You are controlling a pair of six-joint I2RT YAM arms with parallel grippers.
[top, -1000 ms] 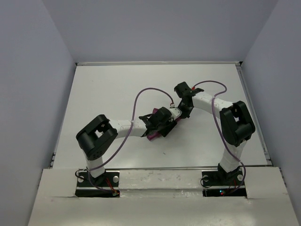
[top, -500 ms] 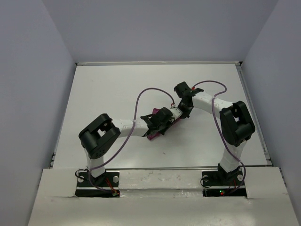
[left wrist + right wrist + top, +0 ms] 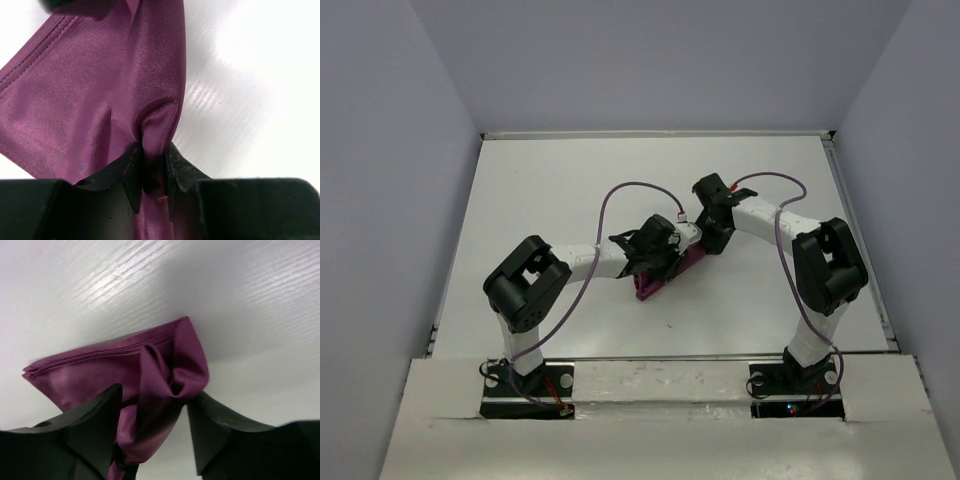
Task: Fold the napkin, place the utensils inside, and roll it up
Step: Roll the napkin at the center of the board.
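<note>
Fold-or-roll step, hard to say which – left gripper [image 3: 150, 172] pinches a bunched fold of the napkin [image 3: 75, 95] lying on the table [image 3: 250, 290], right gripper [image 3: 152, 415] stands spread around its other end, utensils not visible – next probably needs right to clamp and tuck.

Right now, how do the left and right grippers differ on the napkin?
The left gripper is nearly closed, the right gripper wide apart. The left gripper pinches a gathered fold of the napkin; the right gripper only straddles a crumpled end. Both meet at one napkin on the table.
</note>
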